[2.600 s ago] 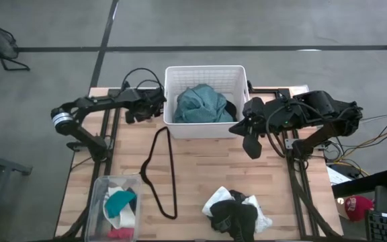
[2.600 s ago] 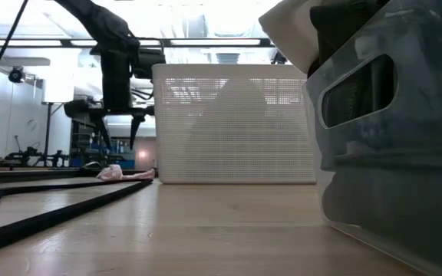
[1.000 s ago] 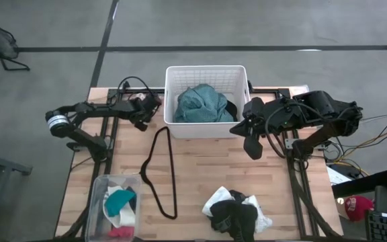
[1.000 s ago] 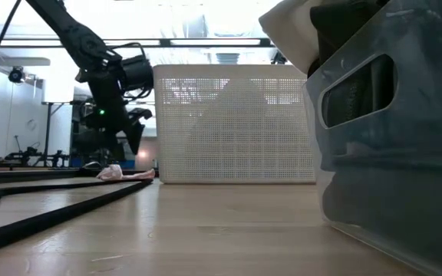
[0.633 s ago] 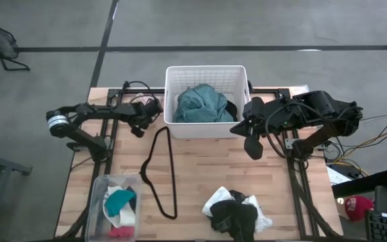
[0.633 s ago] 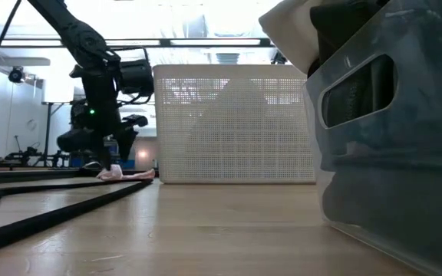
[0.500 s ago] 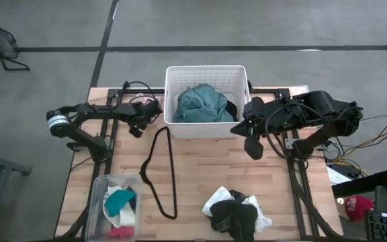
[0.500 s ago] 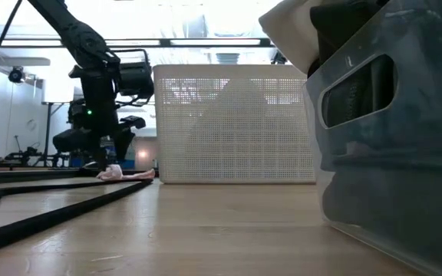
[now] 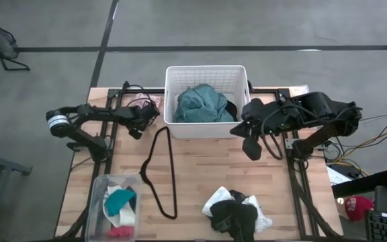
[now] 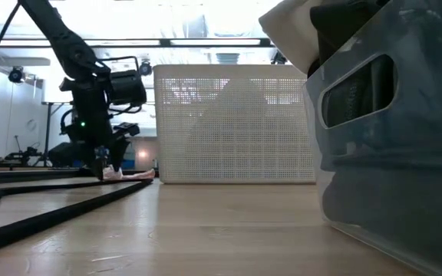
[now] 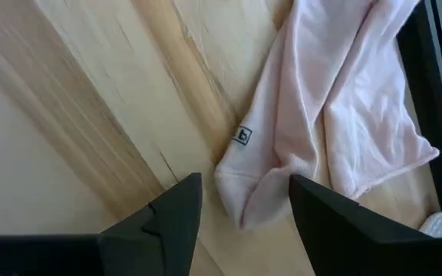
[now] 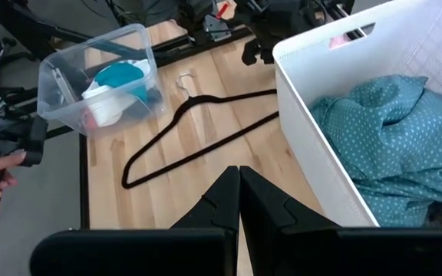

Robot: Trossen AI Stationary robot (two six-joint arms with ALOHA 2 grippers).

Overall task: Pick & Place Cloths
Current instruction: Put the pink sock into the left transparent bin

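Note:
A pale pink cloth [image 11: 336,115] lies flat on the wood left of the white slotted basket [image 9: 205,129], and also shows in the low view [image 10: 129,175]. My left gripper [image 11: 244,205] is open and low over the table [image 10: 102,172], one finger on each side of the cloth's folded end. A teal garment [image 9: 202,106] fills the basket. Black and white pieces [image 9: 237,212] lie piled at the near edge. My right gripper [image 12: 239,180] is shut and hangs in the air beside the basket's right wall [image 9: 250,146]. My left gripper comes from above, pointing down, with its fingers [image 11: 171,218] astride the pink cloth's folded end [image 11: 240,195]. That end lies on the table. Whether the fingers touch it, I cannot tell.
A black hanger [image 9: 160,171] lies on the table between the basket and a clear plastic bin [image 9: 98,202], which holds teal, white and pink pieces. A person's hand [image 12: 2,165] shows beyond the table's edge. Bare wood [image 9: 207,168] lies mid-table.
My left gripper has dropped from about the basket's mid-height down to the table top and has shifted a little away from the basket, ending at the pink cloth. The cloth and my right arm have kept still.

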